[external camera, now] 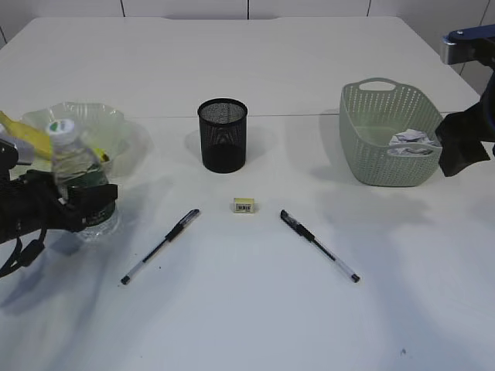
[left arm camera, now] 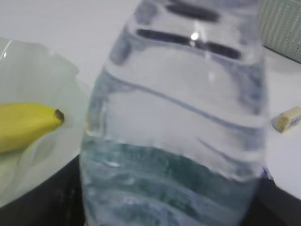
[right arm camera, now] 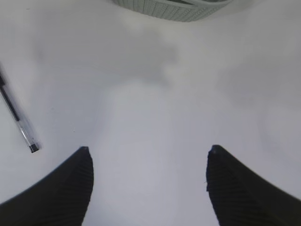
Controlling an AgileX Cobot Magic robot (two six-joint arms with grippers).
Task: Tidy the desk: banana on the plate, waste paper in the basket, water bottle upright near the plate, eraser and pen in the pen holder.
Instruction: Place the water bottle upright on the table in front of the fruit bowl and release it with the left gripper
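The water bottle (external camera: 80, 182) stands upright on the counter (external camera: 255, 309), just at five o'clock of the plate (external camera: 97, 124) holding the banana (left arm camera: 26, 125). The left tool (external camera: 77, 202) surrounds its lower body; grip or release, I cannot tell. The right tool (right arm camera: 148, 181) hangs wide open, empty.

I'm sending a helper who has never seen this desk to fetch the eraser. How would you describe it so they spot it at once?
Start at the black mesh pen holder in the middle of the white desk and look just in front of it, slightly right. The eraser lies there between two pens. It is the only small cream-yellow block, with a barcode label, much shorter than either pen.
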